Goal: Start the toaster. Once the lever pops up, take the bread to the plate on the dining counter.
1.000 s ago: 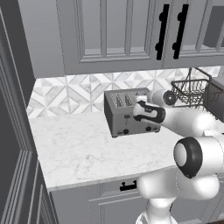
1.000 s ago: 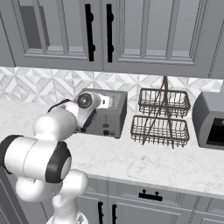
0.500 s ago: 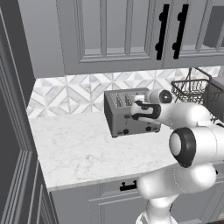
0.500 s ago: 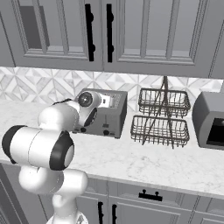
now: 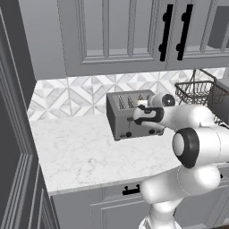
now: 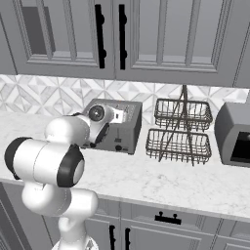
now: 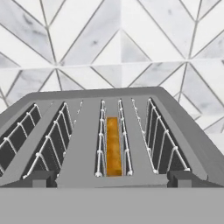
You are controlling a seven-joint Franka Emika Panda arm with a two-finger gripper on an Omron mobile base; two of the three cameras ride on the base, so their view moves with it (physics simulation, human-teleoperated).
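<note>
Bread [image 7: 113,146] sunk in toaster [image 5: 129,114] slot, open claw [image 5: 139,117] just above

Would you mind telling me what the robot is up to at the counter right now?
The white arm has its gripper above the grey toaster on the marble worktop. The gripper is open and holds nothing. From the hand view, the bread sits down in the third of the four slots. To the right stands a two-tier wire basket, beside a grey appliance.
</note>
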